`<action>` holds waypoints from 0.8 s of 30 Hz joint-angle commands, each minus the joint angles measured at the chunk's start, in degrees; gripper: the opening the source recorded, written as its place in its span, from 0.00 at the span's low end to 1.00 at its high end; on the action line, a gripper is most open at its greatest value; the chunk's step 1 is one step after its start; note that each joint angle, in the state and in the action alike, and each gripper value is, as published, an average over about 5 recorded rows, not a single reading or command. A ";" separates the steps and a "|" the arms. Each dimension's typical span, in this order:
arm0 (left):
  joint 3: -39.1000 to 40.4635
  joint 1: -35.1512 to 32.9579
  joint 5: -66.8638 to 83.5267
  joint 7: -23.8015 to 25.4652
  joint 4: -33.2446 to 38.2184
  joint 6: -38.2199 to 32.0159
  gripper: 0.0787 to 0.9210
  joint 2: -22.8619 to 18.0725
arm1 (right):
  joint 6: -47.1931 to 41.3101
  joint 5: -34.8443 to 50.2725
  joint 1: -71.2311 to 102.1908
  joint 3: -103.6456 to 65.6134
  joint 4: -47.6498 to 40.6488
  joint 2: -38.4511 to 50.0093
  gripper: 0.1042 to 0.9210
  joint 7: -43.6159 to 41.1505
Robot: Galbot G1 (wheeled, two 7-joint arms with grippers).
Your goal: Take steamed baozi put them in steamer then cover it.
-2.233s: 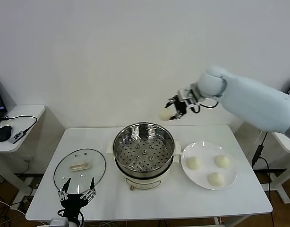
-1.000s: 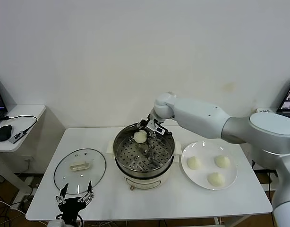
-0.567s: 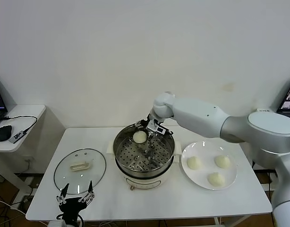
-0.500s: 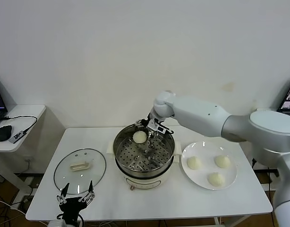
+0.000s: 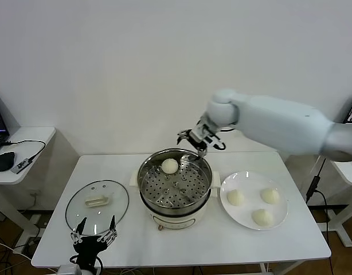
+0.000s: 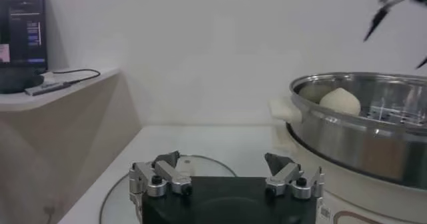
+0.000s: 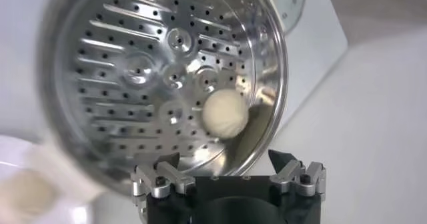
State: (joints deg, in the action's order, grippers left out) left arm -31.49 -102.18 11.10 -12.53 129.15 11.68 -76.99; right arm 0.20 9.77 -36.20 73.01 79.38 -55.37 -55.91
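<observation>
one baozi sits on the perforated tray inside the steamer, toward its back rim, touching nothing but the tray. the right gripper hangs in the air just above and behind that rim, fingers spread apart and holding nothing; from its own wrist camera the bun lies on the tray below the empty fingers. three more baozi rest on the white plate just to the right of the steamer, apart from one another. the cover lies flat on the table to the left of the steamer, handle up. the left gripper hovers well above the table's near edge, just in front of the cover, fingers wide and empty; its wrist camera shows the steamer wall and the bun peeking over the rim.
</observation>
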 commanded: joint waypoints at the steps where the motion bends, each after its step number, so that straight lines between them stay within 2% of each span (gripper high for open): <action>1: 0.03 0.08 0.05 0.18 0.17 0.04 0.88 0.91 | -15.46 5.28 -2.27 -0.57 13.42 20.71 0.88 -3.74; 5: 0.19 0.25 -0.16 1.12 -0.01 0.01 0.88 1.31 | -16.33 0.36 2.62 -2.81 14.39 28.30 0.88 -3.74; 10: 0.33 0.56 -0.58 1.94 -0.75 -0.06 0.88 1.53 | -15.94 -4.07 9.42 -4.79 13.55 30.91 0.88 -2.72; 16: 0.19 1.13 -0.80 2.30 -1.56 -0.04 0.88 1.43 | -15.71 -8.59 21.17 -12.91 9.06 29.06 0.88 -1.11; 24: -0.42 1.13 -0.94 2.67 -1.97 -0.03 0.88 1.55 | -14.60 -12.49 30.45 -18.25 0.67 21.79 0.88 -0.45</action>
State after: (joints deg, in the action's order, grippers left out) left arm -31.95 -101.02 10.17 -9.98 127.24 11.66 -75.54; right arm -13.08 1.61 -17.06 60.99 85.20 -32.09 -56.71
